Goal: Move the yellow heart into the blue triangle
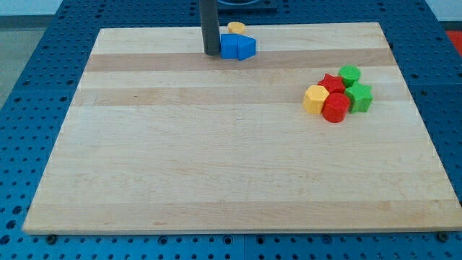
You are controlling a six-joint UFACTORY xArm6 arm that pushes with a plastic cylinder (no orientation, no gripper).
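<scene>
Camera view, the only one you have: your rod comes down from the view's top edge and my tip rests on the wooden board near its top edge, left of centre. There is no pincer on this arm, so no open or closed state can be told; you have just the bare rod end.

Just to the view's right of my tip you see the blue block, touching or nearly touching the rod; its right end comes to a point, but its exact shape is hard to make out. Behind it, toward the view's top, the yellow heart sits at the board's edge, partly hidden by the blue block and seemingly touching it.

Well apart, at the view's right, you find a tight cluster: a yellow block, a red star, a red cylinder, a green cylinder and a green star, all touching their neighbours.
</scene>
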